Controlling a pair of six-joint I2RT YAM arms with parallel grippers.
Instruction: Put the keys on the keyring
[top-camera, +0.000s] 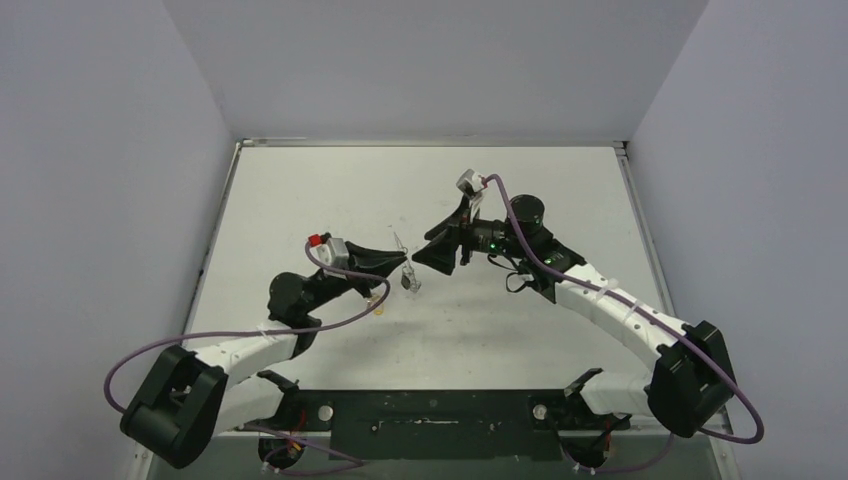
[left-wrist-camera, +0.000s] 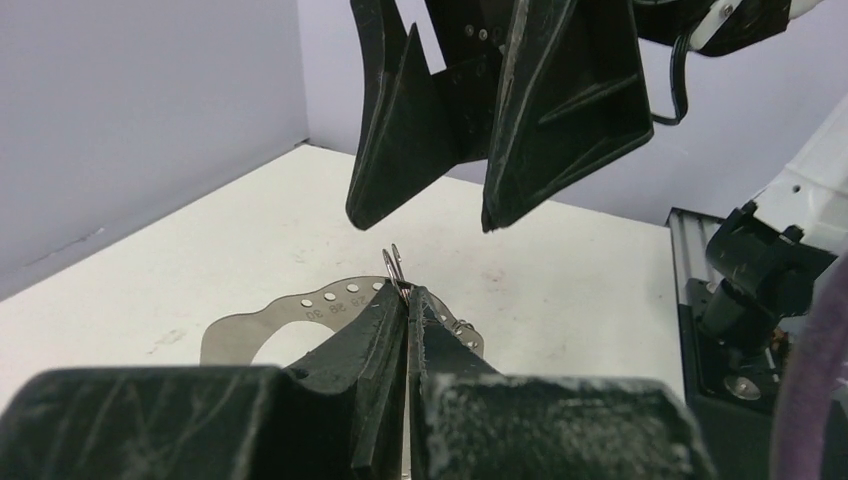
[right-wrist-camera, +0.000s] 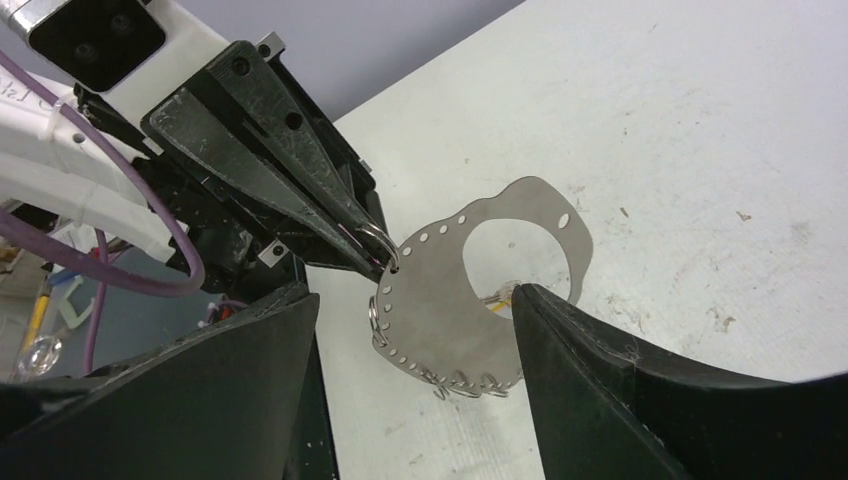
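Two black-and-white robot arms meet over the middle of a plain white bench (top-camera: 560, 190). The keyring (right-wrist-camera: 440, 300) is a thin, flat, silvery metal plate with one large hole, a row of small holes punched along its rim, and a few small wire rings (right-wrist-camera: 462, 385) hanging from one edge. It appears to be lifted off the bench, between the two hands. The left hand (left-wrist-camera: 407, 300) has its black fingers pressed tightly together, pinching a small split ring (left-wrist-camera: 392, 264) at the plate's rim. The right hand (left-wrist-camera: 428, 220) is spread wide and holds nothing. It hovers close to the left fingertips with both fingers on the same side of the plate, and whether it touches the plate cannot be told. A yellow-orange sliver (right-wrist-camera: 503, 299) shows at the edge of the large hole. It is probably a key's head, but whether it is threaded on is unclear. No black-headed key shows in any view. The task seems partway at most: a ring is gripped, but no key is clearly on it.
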